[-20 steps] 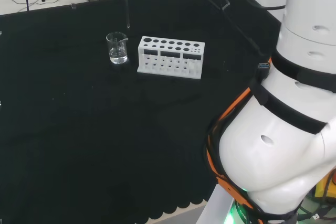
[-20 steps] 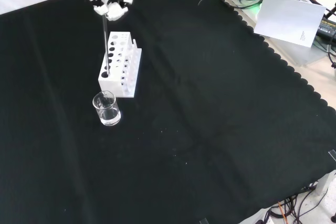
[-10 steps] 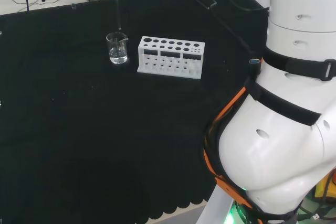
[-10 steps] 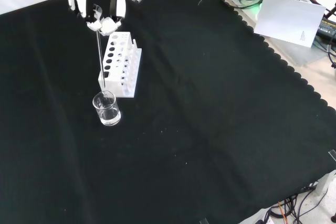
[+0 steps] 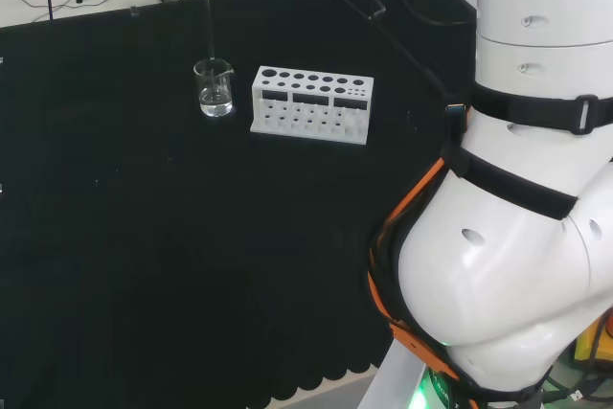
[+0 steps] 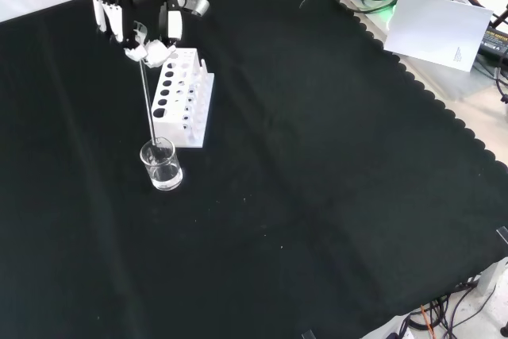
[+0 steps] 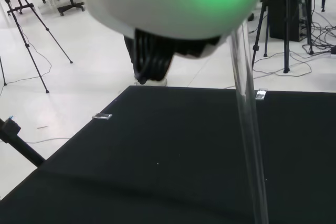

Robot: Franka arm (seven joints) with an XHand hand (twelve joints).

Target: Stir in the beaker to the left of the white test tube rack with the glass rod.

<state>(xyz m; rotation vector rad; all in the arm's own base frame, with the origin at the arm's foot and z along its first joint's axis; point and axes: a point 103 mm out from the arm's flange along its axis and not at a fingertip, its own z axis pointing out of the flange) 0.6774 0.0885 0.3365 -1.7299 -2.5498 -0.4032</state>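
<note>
A small clear beaker (image 5: 215,87) (image 6: 162,166) with a little liquid stands just left of the white test tube rack (image 5: 311,104) (image 6: 182,97) in the head view. The hand (image 6: 135,21) hangs high above the beaker, its fingers pinching the top of a thin glass rod (image 6: 148,99) (image 5: 210,16). The rod slants down and its lower tip sits at the beaker's mouth. The rod (image 7: 249,129) appears close and large in the wrist view, under a blurred white part of the hand (image 7: 173,3).
The arm's big white links (image 5: 517,189) take up the right side of the head view. A white sheet of paper (image 6: 436,25) and cables lie past the cloth's scalloped edge at the front view's upper right. Bare black cloth (image 6: 317,180) surrounds the beaker and rack.
The hand has carried the rod from over the rack toward the beaker, leftward in the head view, and lowered it, so the rod's tip now reaches the beaker's mouth.
</note>
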